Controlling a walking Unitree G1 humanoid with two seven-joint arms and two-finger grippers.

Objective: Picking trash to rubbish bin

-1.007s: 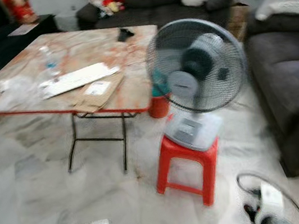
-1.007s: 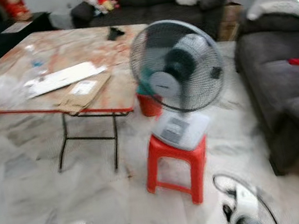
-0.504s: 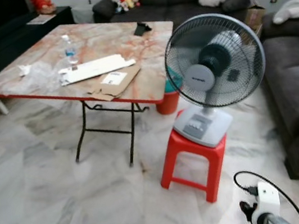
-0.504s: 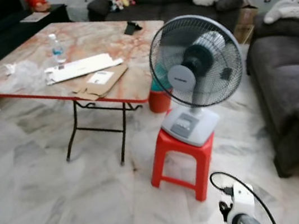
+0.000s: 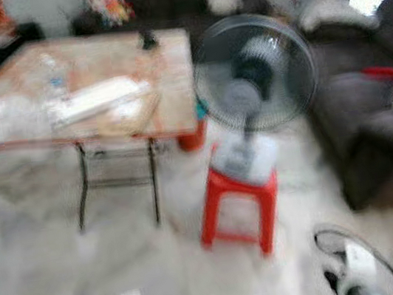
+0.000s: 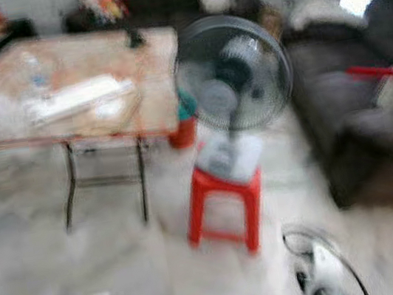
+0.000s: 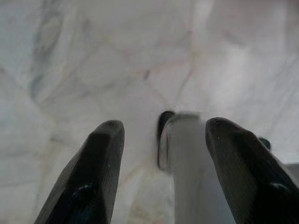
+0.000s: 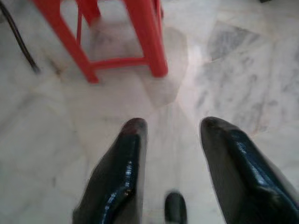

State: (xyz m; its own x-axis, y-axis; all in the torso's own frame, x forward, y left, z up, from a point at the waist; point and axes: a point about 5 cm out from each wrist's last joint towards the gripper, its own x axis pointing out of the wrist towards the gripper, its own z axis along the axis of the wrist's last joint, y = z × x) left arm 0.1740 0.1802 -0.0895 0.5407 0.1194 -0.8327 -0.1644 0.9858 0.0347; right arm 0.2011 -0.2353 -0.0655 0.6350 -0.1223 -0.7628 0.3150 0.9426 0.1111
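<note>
Marble floor (image 5: 45, 276), head views blurred. Folding worktop (image 5: 174, 99) at left carries white flat packaging (image 5: 95, 100), brown cardboard (image 5: 127, 113), clear bottle (image 5: 56, 76), crumpled clear plastic (image 5: 4, 111). Fan (image 5: 254, 86) stands on red stool (image 5: 235, 205), just right of worktop. Orange bin (image 5: 193, 134) behind, between worktop and fan. Dark sofa (image 5: 372, 120) at right. Left claw (image 7: 161, 140) spread, empty, over floor. Right claw (image 8: 170, 140) spread, empty, near stool legs.
</note>
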